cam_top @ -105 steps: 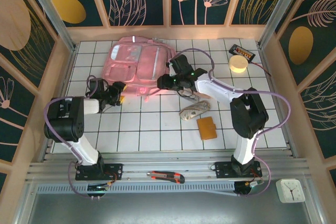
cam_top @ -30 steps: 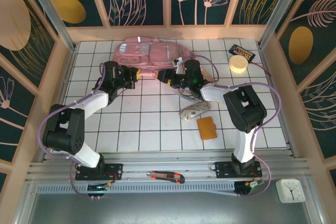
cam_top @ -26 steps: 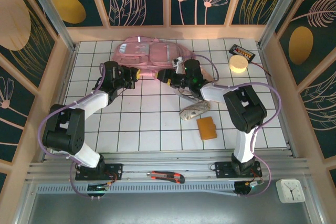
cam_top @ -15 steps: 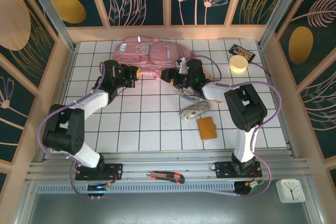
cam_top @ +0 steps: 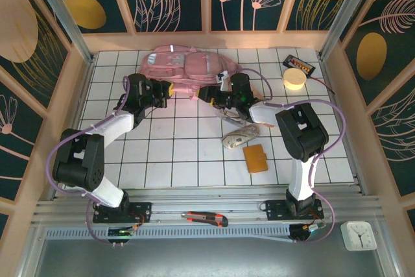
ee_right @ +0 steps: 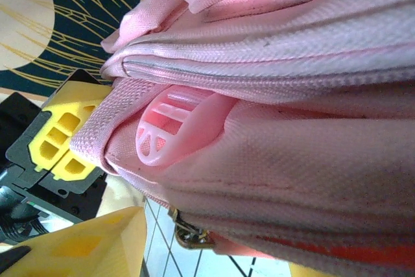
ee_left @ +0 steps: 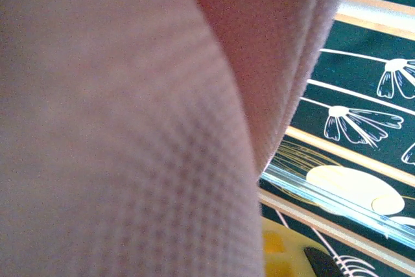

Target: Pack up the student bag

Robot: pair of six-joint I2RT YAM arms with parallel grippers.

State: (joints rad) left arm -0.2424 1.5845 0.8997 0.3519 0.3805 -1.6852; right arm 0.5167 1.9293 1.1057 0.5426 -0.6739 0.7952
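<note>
student bag [cam_top: 188,68] is standing bunched at the far middle of the tiled table [cam_top: 130,160], between the two grippers. left gripper [cam_top: 160,90] is sitting fully closed on the bag's near left edge, with pink fabric [ee_left: 117,128] pressing over its camera. right gripper [cam_top: 209,94] is sitting at the near right edge, fingers [ee_right: 91,244] spread, with the bag's edge and a metal zip pull between them; whether it is gripping cannot be told. the visible zip [ee_right: 259,69] is lying shut, hiding any contents. grey pouch [cam_top: 238,137], orange-brown wallet [cam_top: 255,158] and tape roll [cam_top: 295,79] are lying on the table outside the bag
</note>
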